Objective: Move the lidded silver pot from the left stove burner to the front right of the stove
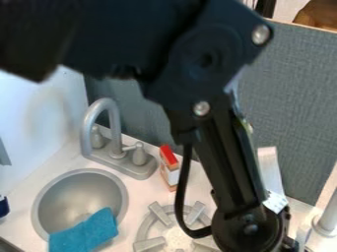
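A single black robot arm angles down over a toy kitchen, its claw (255,239) low in the view; whether the claw is apart, together or clamped on something cannot be told. Nearest, at nine o'clock from it, lies one round grey stove burner (150,243), at least four of its stubby prongs showing, with one black cable (180,189) looping down from the arm across its edge. Between ten and eleven o'clock, one small white carton (170,176) with a red top stands on the pale bench (141,197), near the burner. Farther out in that direction rises one grey faucet (112,115), its curved spout flanked by two handles on a shared base. Between nine and ten o'clock sits one round grey sink bowl (69,194); in it, and draped over its near rim, is one blue cloth (85,233), the only item seen in the bowl. A dark blue object (4,206), partly in view, sits at the far left edge. Between two and three o'clock, one pale upright post (328,216) stands at the right, while one grey fabric panel (296,103) rises behind at one o'clock
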You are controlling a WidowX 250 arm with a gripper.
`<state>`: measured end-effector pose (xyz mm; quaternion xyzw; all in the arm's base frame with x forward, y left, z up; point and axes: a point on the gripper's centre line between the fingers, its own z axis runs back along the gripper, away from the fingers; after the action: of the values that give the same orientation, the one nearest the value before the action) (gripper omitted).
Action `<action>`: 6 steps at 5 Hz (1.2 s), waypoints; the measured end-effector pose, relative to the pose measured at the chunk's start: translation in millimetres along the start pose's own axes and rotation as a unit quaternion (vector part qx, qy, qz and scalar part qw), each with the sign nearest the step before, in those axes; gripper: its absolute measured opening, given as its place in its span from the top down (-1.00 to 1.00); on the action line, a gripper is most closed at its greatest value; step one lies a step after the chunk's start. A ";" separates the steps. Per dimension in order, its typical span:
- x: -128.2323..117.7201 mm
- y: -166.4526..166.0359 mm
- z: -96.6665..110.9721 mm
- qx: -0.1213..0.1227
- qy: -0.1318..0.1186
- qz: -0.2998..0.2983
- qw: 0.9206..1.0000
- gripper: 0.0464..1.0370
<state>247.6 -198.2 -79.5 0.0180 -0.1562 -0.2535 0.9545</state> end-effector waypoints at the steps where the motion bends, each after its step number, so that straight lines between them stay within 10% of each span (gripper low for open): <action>1: 5.2 -6.6 -4.9 0.000 -0.008 -0.007 1.000 0.28; 3: 14.5 -9.6 -8.3 -0.001 -0.016 -0.003 1.000 0.19; 5: 4.0 -9.7 -8.7 0.004 -0.002 -0.015 1.000 -0.92; 6: -3.0 -10.1 3.6 -0.015 0.002 -0.019 1.000 -0.94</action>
<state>239.2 -205.4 -78.1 0.0071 -0.1505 -0.2737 0.9499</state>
